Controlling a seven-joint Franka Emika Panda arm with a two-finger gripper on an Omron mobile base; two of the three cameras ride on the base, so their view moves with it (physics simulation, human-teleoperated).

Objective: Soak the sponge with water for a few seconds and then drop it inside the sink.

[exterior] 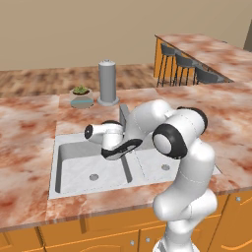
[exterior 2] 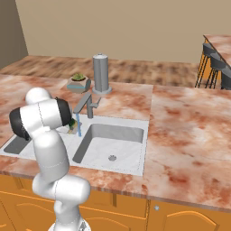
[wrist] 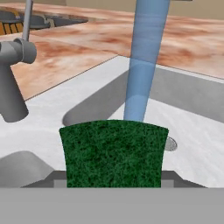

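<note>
Sponge: green, pinched between the fingers, far edge meeting the water stream above the sink. Step: soaking. Next: brief hold, then fingers spread over the basin.

Nothing to read anywhere in that moment. No letters, numbers, brand marks or signs stood on any surface I could see.
</note>
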